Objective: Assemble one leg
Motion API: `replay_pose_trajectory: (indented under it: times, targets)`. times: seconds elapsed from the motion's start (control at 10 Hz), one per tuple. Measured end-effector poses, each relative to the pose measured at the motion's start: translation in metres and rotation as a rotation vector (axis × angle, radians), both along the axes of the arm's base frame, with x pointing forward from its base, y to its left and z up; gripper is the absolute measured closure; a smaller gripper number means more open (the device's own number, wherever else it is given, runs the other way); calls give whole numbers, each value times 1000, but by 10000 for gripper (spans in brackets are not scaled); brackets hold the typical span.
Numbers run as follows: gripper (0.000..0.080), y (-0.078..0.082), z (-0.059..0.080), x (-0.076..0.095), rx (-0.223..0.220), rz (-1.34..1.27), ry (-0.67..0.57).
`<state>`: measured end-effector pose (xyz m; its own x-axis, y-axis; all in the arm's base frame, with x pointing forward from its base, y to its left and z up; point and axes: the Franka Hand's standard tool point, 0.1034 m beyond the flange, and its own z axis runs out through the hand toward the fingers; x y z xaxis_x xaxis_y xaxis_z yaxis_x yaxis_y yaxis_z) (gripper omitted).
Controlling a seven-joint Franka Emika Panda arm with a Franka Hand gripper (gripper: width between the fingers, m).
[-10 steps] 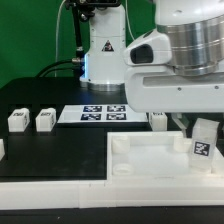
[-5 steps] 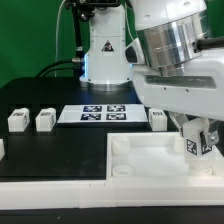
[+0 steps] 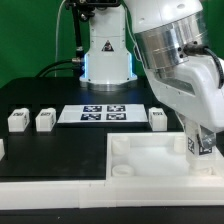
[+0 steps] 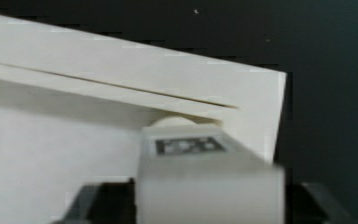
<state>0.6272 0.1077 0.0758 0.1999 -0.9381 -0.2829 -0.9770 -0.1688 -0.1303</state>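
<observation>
My gripper (image 3: 203,142) is shut on a white leg (image 3: 199,147) with a black-and-white tag. It holds the leg nearly upright over the near right corner of the big white tray (image 3: 150,168) at the exterior view's right. In the wrist view the leg (image 4: 201,168) fills the space between the jaws of the gripper (image 4: 202,205). Its end sits at a round corner socket (image 4: 186,122) of the tray (image 4: 87,85). I cannot tell whether the leg touches the socket. Three more legs stand on the black table: two (image 3: 17,121) (image 3: 44,120) at the left and one (image 3: 157,118) behind the tray.
The marker board (image 3: 103,113) lies flat behind the tray, in front of the arm's white base (image 3: 105,55). A green backdrop stands behind. The table's white front edge (image 3: 50,190) runs at the left.
The arm has swung and tilted, so the held leg went from leaning to nearly upright. It has come down a little at the tray's near right corner. The other legs have not moved.
</observation>
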Motion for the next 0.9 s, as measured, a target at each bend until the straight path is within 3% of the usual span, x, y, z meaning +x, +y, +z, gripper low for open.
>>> replay_pose_trajectory:
  times: [0.1,0.2,0.4,0.5,0.9]
  targets:
    - [318,0,0,0,0,6,-2]
    - [208,0,0,0,-5,66,-21]
    - [160,5,3,-1,-33,353,-81]
    - [153,9,3,-1,-70,544,-124]
    - [150,6,2,-2,-105,925,-226]
